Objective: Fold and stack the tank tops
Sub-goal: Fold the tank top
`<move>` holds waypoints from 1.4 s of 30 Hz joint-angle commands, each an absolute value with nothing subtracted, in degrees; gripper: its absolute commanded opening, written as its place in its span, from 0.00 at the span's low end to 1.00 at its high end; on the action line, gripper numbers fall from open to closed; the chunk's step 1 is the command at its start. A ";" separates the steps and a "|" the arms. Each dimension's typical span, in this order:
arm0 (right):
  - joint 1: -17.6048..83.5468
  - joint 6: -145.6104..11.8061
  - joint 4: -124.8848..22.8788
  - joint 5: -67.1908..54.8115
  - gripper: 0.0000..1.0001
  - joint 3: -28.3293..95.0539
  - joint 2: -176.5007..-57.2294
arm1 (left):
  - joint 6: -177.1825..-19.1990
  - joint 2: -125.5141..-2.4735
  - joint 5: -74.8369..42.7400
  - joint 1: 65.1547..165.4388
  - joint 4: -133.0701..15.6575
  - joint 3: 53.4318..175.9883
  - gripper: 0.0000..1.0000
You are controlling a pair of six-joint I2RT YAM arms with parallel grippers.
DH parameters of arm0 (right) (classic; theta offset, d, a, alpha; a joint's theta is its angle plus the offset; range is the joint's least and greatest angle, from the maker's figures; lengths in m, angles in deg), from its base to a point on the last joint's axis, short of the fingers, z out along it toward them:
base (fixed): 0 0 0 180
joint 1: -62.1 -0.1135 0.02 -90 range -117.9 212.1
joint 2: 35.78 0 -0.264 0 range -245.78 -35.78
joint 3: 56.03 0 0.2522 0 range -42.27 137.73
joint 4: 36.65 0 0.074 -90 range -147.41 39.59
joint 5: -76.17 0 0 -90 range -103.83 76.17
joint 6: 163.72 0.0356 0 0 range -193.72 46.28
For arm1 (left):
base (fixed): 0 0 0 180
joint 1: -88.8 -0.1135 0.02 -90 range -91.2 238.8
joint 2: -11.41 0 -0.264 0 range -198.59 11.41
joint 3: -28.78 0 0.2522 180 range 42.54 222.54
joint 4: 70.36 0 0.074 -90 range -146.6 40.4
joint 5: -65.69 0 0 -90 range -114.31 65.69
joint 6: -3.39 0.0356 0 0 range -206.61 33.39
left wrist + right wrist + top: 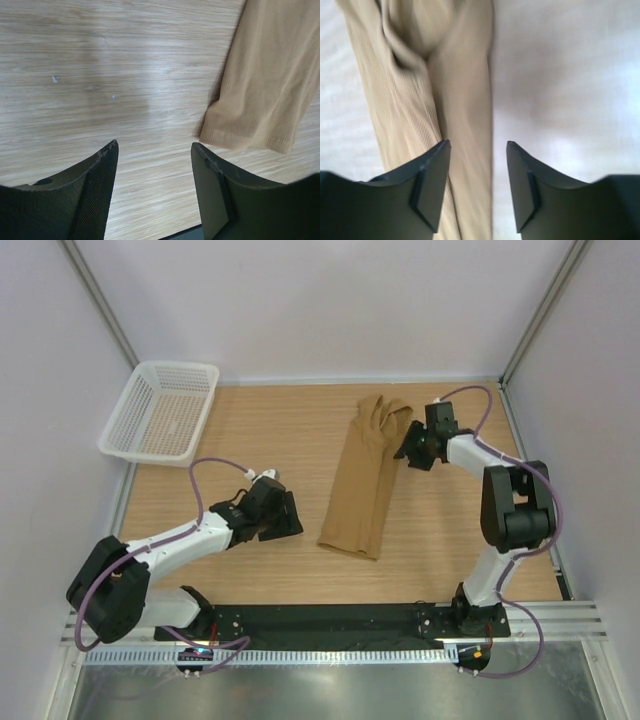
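Lying as a long narrow strip right of centre on the tabletop [270, 430], the tan tank top [365, 480] looks already doubled lengthwise, its hem toward the arms and its bunched strap end pointing away. The white mesh basket [178, 365] sits well apart in the far left corner. The left fingers [288, 515] are spread wide and hold nothing. In the left wrist view they [102, 170] hover over bare wood, with the hem corner of the top [265, 95] just ahead and to one side. The right fingers [408, 445] are also spread and empty, near the strap end. The right wrist view shows them [432, 170] straddling the long edge of the cloth [420, 90], one finger over fabric and the other over bare surface (the picture is blurred, so I cannot tell whether they touch it). The likely next step is a crosswise fold, and the risks lie in the pinch. If the left fingers close where they are, they would catch nothing. If the right fingers bite shallow, they could take only the upper layer and peel the lengthwise fold open. Thin soft cloth may also slip, or drag and skew if one end lifts ahead of the other.
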State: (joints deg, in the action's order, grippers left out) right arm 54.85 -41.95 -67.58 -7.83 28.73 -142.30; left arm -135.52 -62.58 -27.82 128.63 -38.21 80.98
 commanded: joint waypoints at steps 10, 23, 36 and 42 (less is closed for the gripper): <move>49.45 -41.73 -72.54 -1.44 0.53 0.98 -110.35 | -137.24 -68.48 -24.49 133.62 -44.91 85.17 0.62; 34.77 -31.01 -73.44 -3.81 0.52 -10.01 -100.38 | -138.73 -73.31 -20.89 136.26 -48.69 86.66 0.63; 27.38 -25.73 -68.08 -7.06 0.46 -12.12 -106.62 | -138.99 -78.67 -20.44 136.79 -51.59 87.19 0.54; 27.03 -23.45 -66.05 -7.76 0.16 -14.76 -106.19 | -139.43 -80.08 -19.39 136.78 -53.61 86.75 0.34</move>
